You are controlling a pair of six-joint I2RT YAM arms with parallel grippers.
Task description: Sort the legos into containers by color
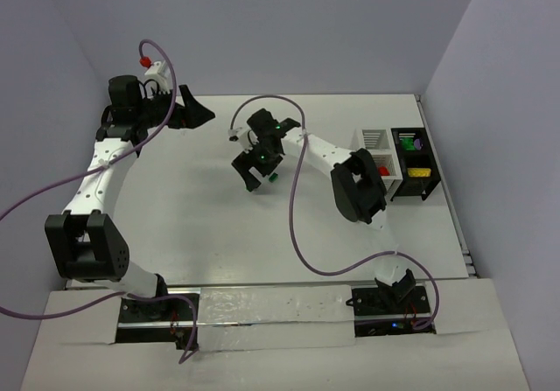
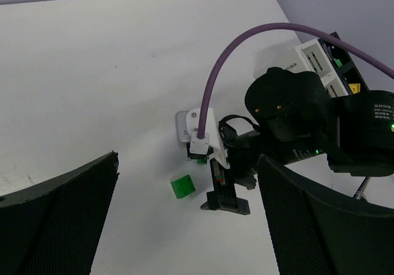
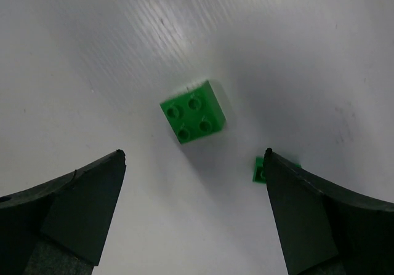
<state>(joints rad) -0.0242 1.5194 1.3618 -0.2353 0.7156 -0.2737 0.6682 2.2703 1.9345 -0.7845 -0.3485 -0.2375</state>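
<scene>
A green 2x2 lego lies on the white table just ahead of my right gripper, which is open and empty right above the table. A smaller green piece sits half hidden by the right fingertip. In the top view the right gripper hovers mid-table beside the green lego. My left gripper is open and empty at the back left, and its view shows the green lego. The white slatted box and black tray stand at the right.
The containers hold red, yellow, green and purple bricks. Purple cables loop over the table. The enclosure walls rise at the back and both sides. The right arm's elbow sits just left of the containers.
</scene>
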